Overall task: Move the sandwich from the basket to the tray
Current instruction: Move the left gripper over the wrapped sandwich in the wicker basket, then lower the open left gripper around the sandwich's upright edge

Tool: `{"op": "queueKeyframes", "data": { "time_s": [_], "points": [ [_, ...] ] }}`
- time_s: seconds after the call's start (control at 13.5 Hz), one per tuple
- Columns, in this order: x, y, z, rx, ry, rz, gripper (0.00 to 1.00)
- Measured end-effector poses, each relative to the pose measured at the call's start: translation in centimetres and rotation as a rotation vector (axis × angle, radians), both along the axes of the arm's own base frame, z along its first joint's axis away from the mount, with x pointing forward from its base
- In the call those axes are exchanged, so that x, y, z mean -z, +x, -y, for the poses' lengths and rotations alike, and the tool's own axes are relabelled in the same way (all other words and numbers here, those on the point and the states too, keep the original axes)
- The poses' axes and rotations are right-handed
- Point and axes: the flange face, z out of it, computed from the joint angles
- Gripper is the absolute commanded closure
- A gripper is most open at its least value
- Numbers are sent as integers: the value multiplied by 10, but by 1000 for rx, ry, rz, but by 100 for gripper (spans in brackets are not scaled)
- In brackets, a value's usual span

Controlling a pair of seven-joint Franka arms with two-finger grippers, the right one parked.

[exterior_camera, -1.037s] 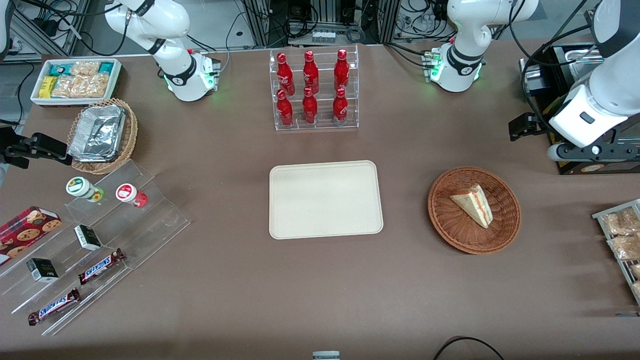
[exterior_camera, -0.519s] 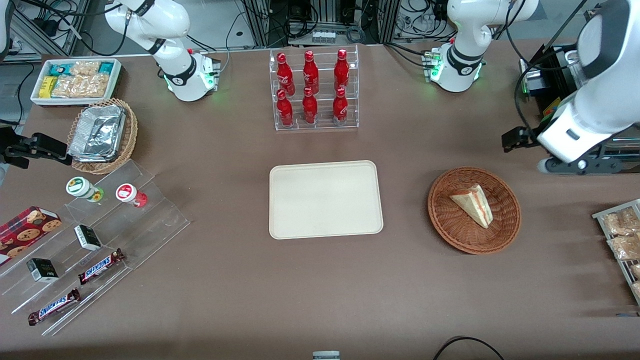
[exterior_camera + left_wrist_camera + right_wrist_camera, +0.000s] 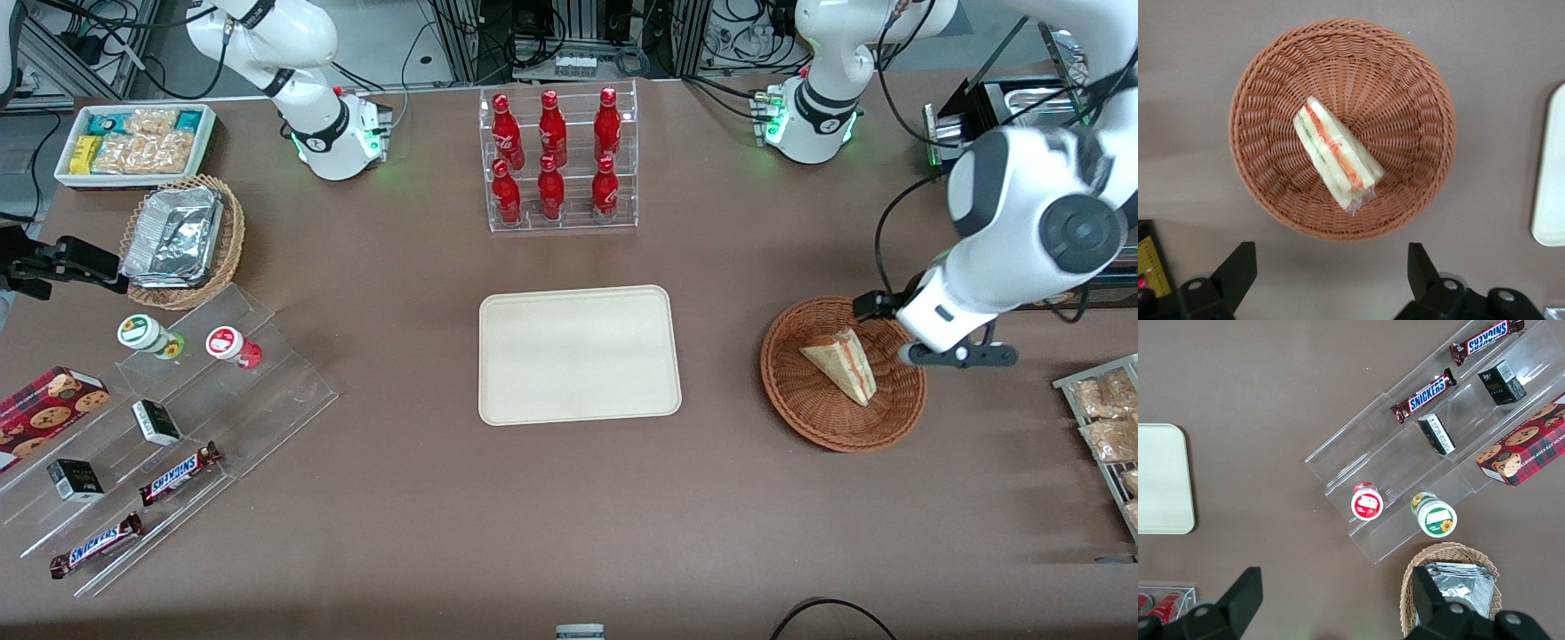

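The sandwich (image 3: 842, 363), a pale wedge with orange-red and green filling, lies in the round reddish-brown wicker basket (image 3: 794, 411). The left arm's gripper (image 3: 933, 327) hangs above the basket's rim on the side toward the working arm's end. In the left wrist view the sandwich (image 3: 1335, 155) lies in the middle of the basket (image 3: 1405, 100), and the gripper (image 3: 1330, 273) is open and empty, its fingers (image 3: 1238, 267) over bare table just outside the rim. The cream-beige tray (image 3: 578, 354) lies empty at the table's middle; its edge shows in the wrist view (image 3: 1551, 173).
A clear rack of red bottles (image 3: 560, 160) stands farther from the front camera than the tray. A wire rack of packets (image 3: 1107, 427) lies at the working arm's end. A foil-filled tan basket (image 3: 182, 238), white snack bin (image 3: 133, 142) and acrylic snack shelf (image 3: 169, 427) lie toward the parked arm's end.
The left arm has swung from beside the black box at the table's end toward the basket and nearer the front camera; its gripper now hangs over the basket's rim. The sandwich has not moved.
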Motion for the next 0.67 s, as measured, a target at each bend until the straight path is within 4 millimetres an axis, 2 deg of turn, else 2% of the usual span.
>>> {"op": "queueKeyframes", "data": {
  "time_s": [0.15,0.3,0.44,0.67],
  "points": [
    [31,6,-5,-7,-2,3,0],
    [47,7,-13,-22,-3,21,0],
    [56,4,-16,-87,6,28,0],
    [60,1,-13,-286,39,29,0]
  ]
}}
